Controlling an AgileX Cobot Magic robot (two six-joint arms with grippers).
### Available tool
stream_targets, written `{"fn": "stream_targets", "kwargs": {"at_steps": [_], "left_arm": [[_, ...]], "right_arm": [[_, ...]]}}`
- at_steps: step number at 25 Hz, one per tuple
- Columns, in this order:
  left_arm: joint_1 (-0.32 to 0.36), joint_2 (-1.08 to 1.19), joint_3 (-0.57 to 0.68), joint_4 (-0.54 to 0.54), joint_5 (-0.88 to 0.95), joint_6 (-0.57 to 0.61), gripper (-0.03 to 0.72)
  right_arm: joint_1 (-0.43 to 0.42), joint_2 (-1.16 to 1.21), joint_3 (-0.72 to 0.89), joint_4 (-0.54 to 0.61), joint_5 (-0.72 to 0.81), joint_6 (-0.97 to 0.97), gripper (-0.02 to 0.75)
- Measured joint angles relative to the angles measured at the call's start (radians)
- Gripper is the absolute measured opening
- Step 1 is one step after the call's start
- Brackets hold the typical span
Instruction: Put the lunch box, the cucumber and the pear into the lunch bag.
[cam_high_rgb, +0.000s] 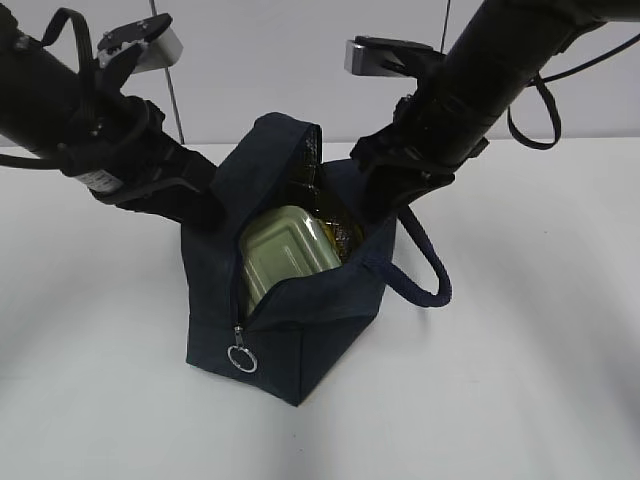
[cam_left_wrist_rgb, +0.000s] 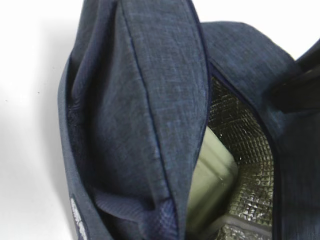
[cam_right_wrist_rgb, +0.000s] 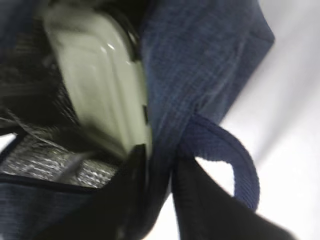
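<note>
The navy lunch bag (cam_high_rgb: 300, 340) stands open in the middle of the table. The lunch box (cam_high_rgb: 288, 250), sage-green lid up, lies tilted inside it, and shows in the left wrist view (cam_left_wrist_rgb: 212, 180) and the right wrist view (cam_right_wrist_rgb: 102, 85). My left gripper (cam_high_rgb: 208, 205) is at the bag's left wall, which is pulled up and outward; fabric (cam_left_wrist_rgb: 150, 115) hides its fingers. My right gripper (cam_right_wrist_rgb: 167, 195) is opening at the bag's right rim, one finger inside and one outside (cam_high_rgb: 372, 200). No cucumber or pear shows.
Silver foil lining (cam_left_wrist_rgb: 247, 145) shows inside the bag. One loop handle (cam_high_rgb: 432, 270) hangs off the right side, also in the right wrist view (cam_right_wrist_rgb: 240, 170). The zipper's metal ring pull (cam_high_rgb: 242, 358) hangs at the front corner. White table (cam_high_rgb: 520, 400) all round.
</note>
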Motion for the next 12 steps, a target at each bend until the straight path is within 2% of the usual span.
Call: {"fn": "stream_targets", "kwargs": {"at_steps": [2,5,12], "left_arm": [[0.0,0.0,-0.001,0.004,0.01,0.0,0.179],[0.0,-0.002,-0.001,0.016,0.027,-0.003,0.277],[0.021,-0.077,-0.001,0.042,0.023,-0.015,0.319]], "right_arm": [[0.0,-0.016,0.0,0.053,-0.01,-0.037,0.313],[0.0,-0.038,0.0,0.086,-0.021,-0.067,0.421],[0.0,-0.137,0.017,0.096,-0.079,-0.076,0.452]]}}
